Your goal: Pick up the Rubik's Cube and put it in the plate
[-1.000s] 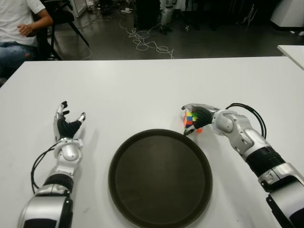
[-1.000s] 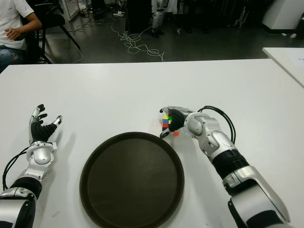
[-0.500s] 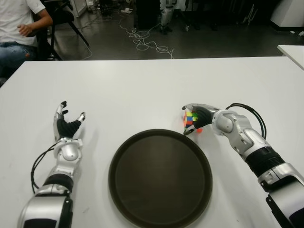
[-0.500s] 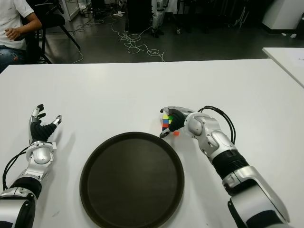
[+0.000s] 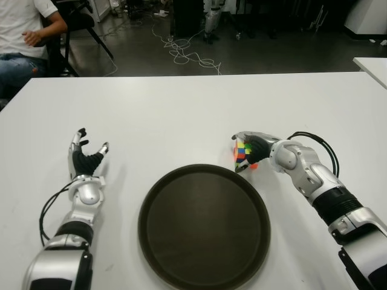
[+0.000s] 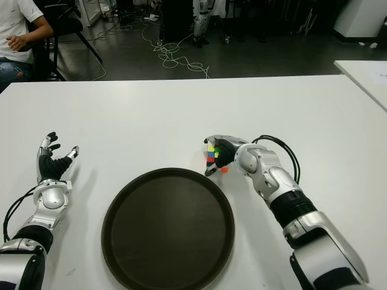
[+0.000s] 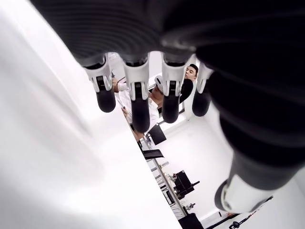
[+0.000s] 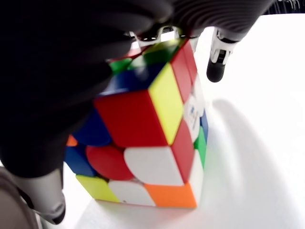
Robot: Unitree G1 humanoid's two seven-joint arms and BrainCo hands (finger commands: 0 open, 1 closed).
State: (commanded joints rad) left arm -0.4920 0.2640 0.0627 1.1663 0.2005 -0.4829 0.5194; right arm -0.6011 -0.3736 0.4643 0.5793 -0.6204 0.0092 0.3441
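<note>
The Rubik's Cube (image 5: pixel 242 153) is just past the far right rim of the dark round plate (image 5: pixel 202 226). My right hand (image 5: pixel 255 148) is open around it, fingers reaching along its far side and thumb on the near side. In the right wrist view the cube (image 8: pixel 152 138) fills the palm, and its lower edge looks to be down on the white table (image 8: pixel 257 157). My left hand (image 5: pixel 85 159) shows on the table to the left of the plate, fingers (image 7: pixel 136 98) spread and holding nothing.
The white table (image 5: pixel 181 109) stretches wide beyond the plate. A seated person (image 5: pixel 24 36) is past its far left corner. Cables (image 5: pixel 187 54) lie on the floor behind. Another white table's corner (image 5: pixel 375 63) is at the far right.
</note>
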